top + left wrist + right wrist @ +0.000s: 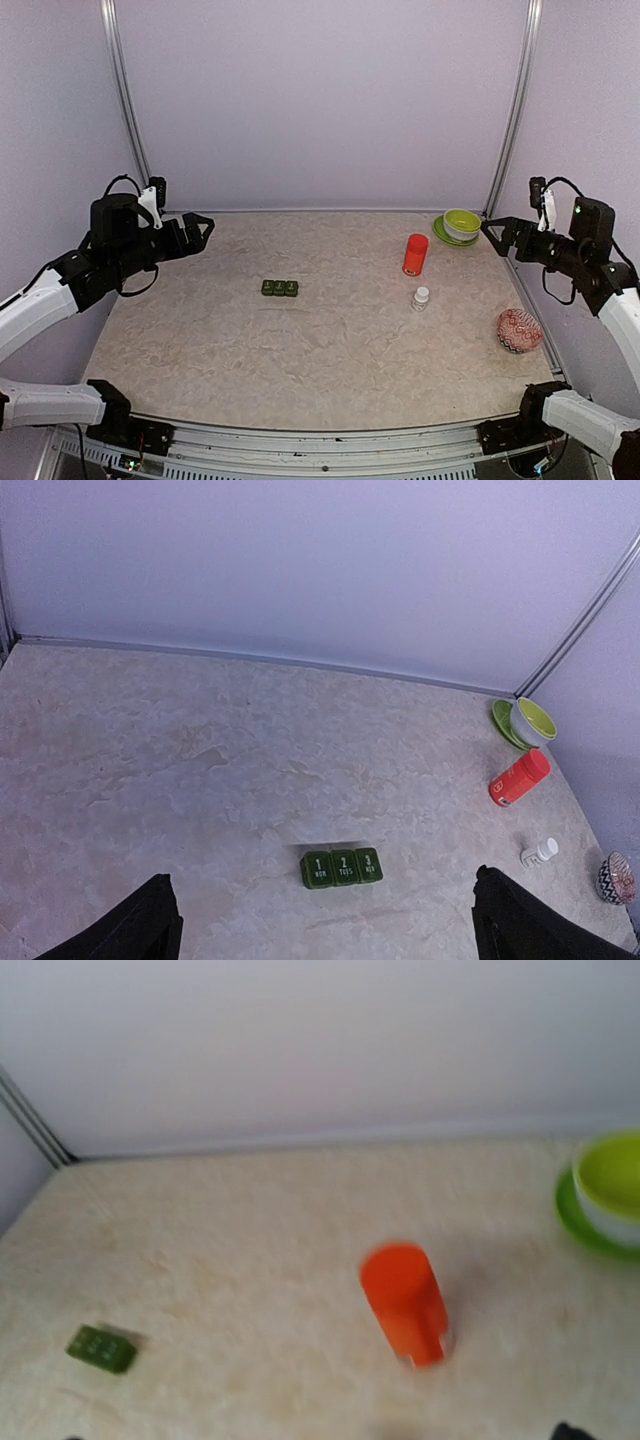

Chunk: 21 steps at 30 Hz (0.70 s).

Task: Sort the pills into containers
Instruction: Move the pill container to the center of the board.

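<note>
The containers (280, 288) are a strip of three dark-green lidded boxes, lids down, left of the table's middle. They also show in the left wrist view (341, 866), numbered one to three, and in the right wrist view (101, 1349). No loose pills show in any view. My left gripper (205, 228) hangs open above the far left of the table, and its fingers (150, 925) frame the containers from a distance. My right gripper (487, 228) hangs open at the far right, above and to the right of the red-orange bottle (415, 254). Neither gripper holds anything.
A tiny clear bottle with a white cap (420, 298) stands just in front of the red-orange bottle. A lime bowl on a green plate (461, 223) sits in the far right corner. A red-and-white patterned bowl (520, 330) lies near the right edge. Walls close in three sides.
</note>
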### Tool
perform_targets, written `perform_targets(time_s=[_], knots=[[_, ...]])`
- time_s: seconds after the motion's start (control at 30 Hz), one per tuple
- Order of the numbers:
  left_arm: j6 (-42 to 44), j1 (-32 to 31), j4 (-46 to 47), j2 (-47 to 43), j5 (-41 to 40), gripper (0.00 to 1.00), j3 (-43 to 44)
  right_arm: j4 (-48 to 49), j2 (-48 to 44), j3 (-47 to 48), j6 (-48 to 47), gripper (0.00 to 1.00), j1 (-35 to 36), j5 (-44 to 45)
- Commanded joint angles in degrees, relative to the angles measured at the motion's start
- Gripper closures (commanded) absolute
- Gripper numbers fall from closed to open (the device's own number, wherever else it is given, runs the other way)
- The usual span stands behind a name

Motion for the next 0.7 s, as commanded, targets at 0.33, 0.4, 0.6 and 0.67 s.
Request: perform_targets(time_s=[0.33, 0.4, 0.6, 0.67], knots=[[-2.9, -7.1, 4.1, 6.9, -5.0, 0.01, -2.8, -6.2, 6.3, -4.1, 2.0, 0.0, 3.9, 10.2], [-3.1, -8.1, 4.4, 8.2, -5.6, 0.01, -2.9, -6.4, 7.2, -4.4, 2.0, 0.0, 6.1, 13.3], [-3.8, -10.8, 5.7, 10.4, -6.7, 0.01, -3.3, -7.4, 10.8, -4.3, 2.8, 0.0, 13.0, 23.3], [-4.1, -11.9, 6.0, 11.1, -7.2, 0.01, -3.3, -7.5, 12.2, -3.9, 3.2, 0.0, 15.6, 26.5]])
